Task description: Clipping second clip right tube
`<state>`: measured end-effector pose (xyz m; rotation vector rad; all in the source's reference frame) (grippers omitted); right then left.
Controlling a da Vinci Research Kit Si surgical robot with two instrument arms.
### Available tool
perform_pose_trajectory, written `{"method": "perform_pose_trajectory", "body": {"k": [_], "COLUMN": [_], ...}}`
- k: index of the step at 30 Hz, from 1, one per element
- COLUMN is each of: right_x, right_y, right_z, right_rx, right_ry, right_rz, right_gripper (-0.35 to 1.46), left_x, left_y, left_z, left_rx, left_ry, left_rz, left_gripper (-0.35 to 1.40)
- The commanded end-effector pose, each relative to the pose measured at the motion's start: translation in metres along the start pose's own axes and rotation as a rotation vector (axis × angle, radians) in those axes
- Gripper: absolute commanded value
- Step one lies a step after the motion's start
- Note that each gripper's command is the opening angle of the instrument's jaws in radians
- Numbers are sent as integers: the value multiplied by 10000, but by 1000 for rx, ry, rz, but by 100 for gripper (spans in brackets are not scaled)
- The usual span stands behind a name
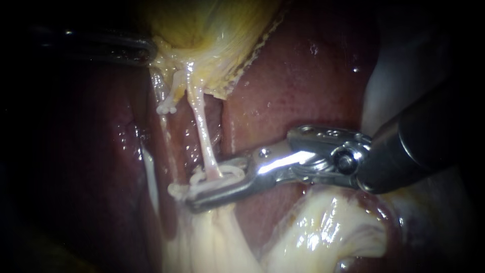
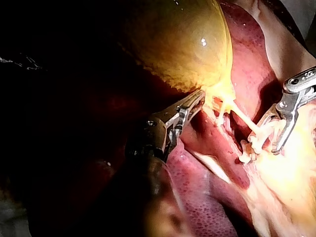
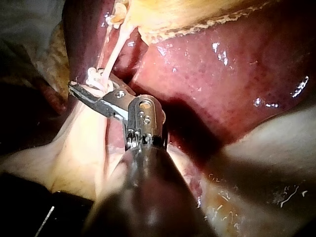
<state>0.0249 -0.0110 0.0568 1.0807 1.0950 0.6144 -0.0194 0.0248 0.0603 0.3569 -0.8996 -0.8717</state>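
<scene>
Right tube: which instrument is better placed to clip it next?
Right. The right instrument has its open jaws straddling the tube; the left instrument sits up by the gallbladder, off the tube.

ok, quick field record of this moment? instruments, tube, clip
left instrument: jaws shut on gallbladder edge, holding it up
right instrument: jaws open, straddling the right tube at its lower end
clip: white, at the tube, between the right jaws
liver: bare, behind the tube
</scene>
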Motion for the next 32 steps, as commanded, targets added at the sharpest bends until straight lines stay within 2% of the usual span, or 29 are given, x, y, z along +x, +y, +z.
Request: {"method": "perform_pose_trajectory", "body": {"k": [1,8,10,11,12,13,14,17,32], "right_x": [2,8,8,7,7,6,5,4,3], "right_y": [0,6,7,7,7,8,8,10,15], "right_z": [1,7,6,6,5,4,3,1,0], "right_rx": [10,96,101,102,102,102,105,109,117], "right_ry": [14,108,111,111,110,110,107,101,93], "right_rz": [12,101,113,112,112,118,123,146,144], "right_gripper": [36,21,12,6,-6,-27,-35,-35,-35], "left_x": [0,0,0,0,0,0,0,0,0], "left_y": [0,0,0,0,0,0,0,0,0], "left_z": [0,0,0,0,0,0,0,0,0], "left_rx": [-1,-1,-1,-1,-1,-1,-1,-1,0], "left_ry": [0,0,0,0,0,0,0,0,0], "left_rz": [0,0,0,6,6,6,6,6,6], "left_gripper": [-35,-35,-35,-35,-35,-35,-35,-35,-35]}}
